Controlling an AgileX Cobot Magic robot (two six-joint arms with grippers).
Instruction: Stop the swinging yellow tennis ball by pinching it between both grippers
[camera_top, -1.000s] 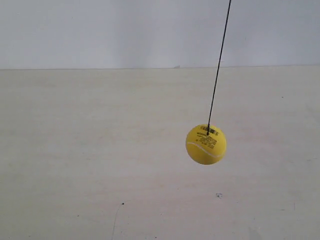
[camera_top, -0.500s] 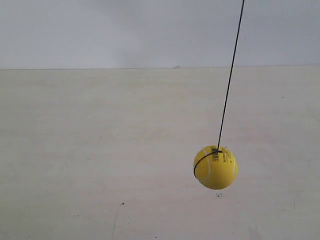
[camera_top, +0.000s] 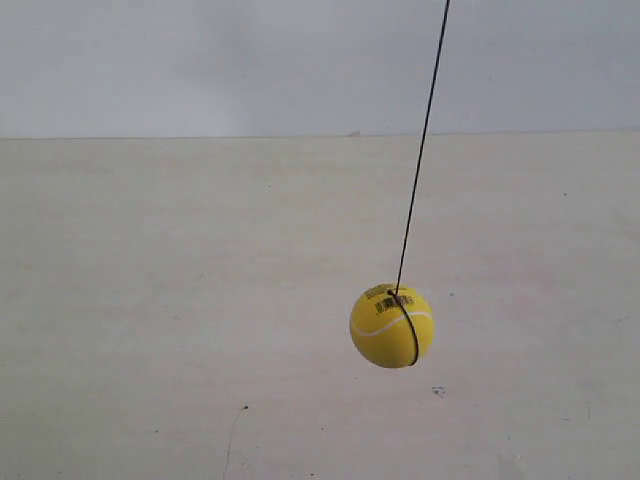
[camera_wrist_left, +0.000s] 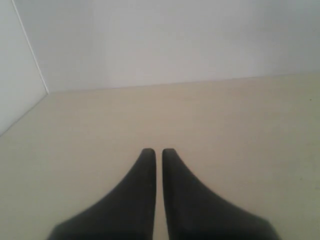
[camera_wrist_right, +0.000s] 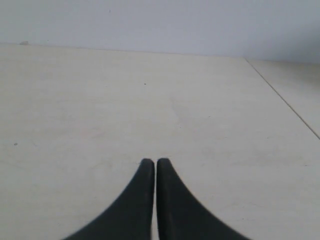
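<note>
The yellow tennis ball hangs on a thin dark string above the pale table, right of the middle in the exterior view; its black label faces up and the string wraps down its side. Neither arm shows in the exterior view. My left gripper is shut, its black jaws almost together with nothing between them. Over bare table, my right gripper is shut too and holds nothing. The ball appears in neither wrist view.
A pale wooden table runs back to a white wall. The right wrist view shows a table edge or seam; a wall corner is in the left wrist view.
The ball swung down and right, then back left and slightly up, turning on its string. The string's top moved right and back left.
</note>
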